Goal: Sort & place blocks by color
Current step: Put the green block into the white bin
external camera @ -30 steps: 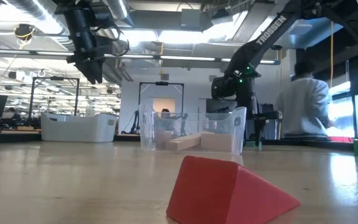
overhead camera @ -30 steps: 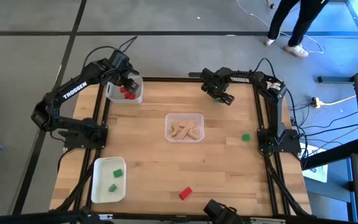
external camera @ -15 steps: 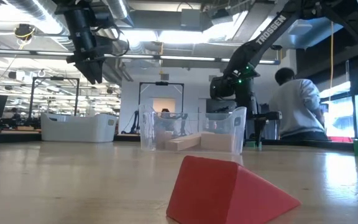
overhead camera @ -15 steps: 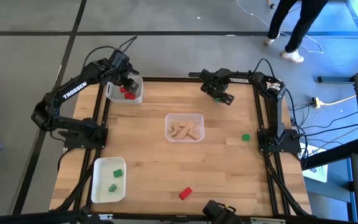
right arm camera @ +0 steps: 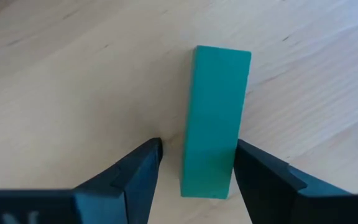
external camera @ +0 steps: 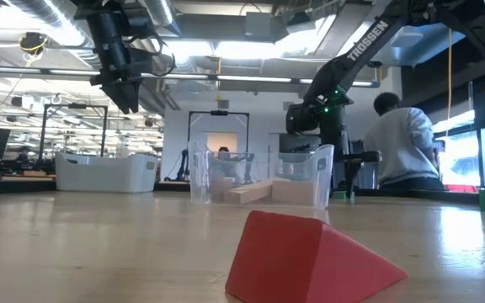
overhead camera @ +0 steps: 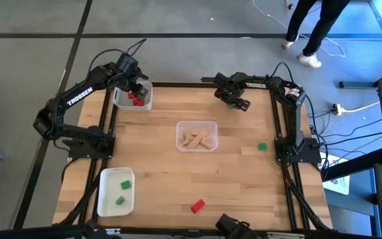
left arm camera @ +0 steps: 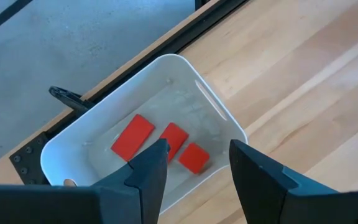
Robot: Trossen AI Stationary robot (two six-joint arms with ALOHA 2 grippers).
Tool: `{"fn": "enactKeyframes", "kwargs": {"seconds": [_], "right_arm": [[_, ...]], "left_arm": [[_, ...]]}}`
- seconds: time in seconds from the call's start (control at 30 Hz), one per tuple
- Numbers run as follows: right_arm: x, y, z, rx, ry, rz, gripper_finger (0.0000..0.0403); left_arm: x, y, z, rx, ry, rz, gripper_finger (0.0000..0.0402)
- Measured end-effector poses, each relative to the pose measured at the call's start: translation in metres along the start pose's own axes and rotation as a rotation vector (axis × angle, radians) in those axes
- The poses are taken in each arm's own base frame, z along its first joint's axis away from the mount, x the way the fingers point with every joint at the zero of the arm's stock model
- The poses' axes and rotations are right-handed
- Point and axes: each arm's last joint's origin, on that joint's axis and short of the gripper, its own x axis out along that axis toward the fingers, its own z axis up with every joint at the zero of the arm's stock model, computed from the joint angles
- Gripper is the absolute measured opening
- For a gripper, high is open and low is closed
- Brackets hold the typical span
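A long green block [right arm camera: 215, 118] lies flat on the wood near the table's far edge. My right gripper [right arm camera: 197, 149] [overhead camera: 237, 101] points down over it, open, with one finger on each long side of the block. My left gripper [left arm camera: 194, 165] [overhead camera: 135, 88] hangs open and empty above the white tray [left arm camera: 213, 109] at the far left corner. Three red blocks [left arm camera: 166, 143] lie in that tray. A red wedge block [overhead camera: 197, 206] [external camera: 310, 257] lies near the front edge. A small green block [overhead camera: 262, 147] lies toward the right edge. My right gripper has one finger [right arm camera: 257, 171] right at the green block's long side [right arm camera: 238, 134]. Whether it touches, I cannot tell. The other finger [right arm camera: 138, 171] stands clear of the block, with bare wood between them. The block lies flat on the table.
A clear tray [overhead camera: 196, 136] with light-wood blocks stands mid-table. A white tray [overhead camera: 116, 191] with two green blocks stands at the near left. Black frame rails [overhead camera: 290, 186] run along the table's sides. A person [overhead camera: 314, 26] stands beyond the far right corner.
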Motion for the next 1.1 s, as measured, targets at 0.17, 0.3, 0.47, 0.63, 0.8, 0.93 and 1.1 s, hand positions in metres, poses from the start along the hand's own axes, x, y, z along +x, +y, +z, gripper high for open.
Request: {"fn": "enactKeyframes", "kwargs": {"seconds": [0.17,0.3,0.47,0.63,0.8,0.93,1.1], "right_arm": [[0.0,0.0,-0.0002,0.0,0.004,0.001,0.0204],[0.0002,0.0001,-0.0002,-0.003,-0.03,-0.001,0.0204],[0.0002,-0.0004,0.0001,-0.001,-0.033,-0.008,0.0204],[0.0003,-0.0007,0.0008,0.06,-0.033,-0.009,0.0187],[0.0002,-0.0002,0.0009,0.052,-0.034,-0.005,0.0127],[0.0001,-0.0002,0.0005,-0.036,-0.038,-0.008,0.01],[0.0001,0.0006,0.0005,-0.206,-0.041,-0.003,0.01]], "left_arm": [[0.0,0.0,0.0,0.035,0.0,0.0,0.0164],[0.0,0.0,0.0,0.051,0.0,0.0,0.0164],[0.0,0.0,0.0,0.052,0.0,0.0,0.0164],[0.0,0.0,0.0,0.051,0.0,0.0,0.0164],[0.0,0.0,0.0,0.051,0.0,0.0,0.0164],[0.0,0.0,-0.0001,0.052,0.001,0.0,0.0164],[0.0,0.0,-0.0001,0.052,0.001,0.0,0.0164]]}}
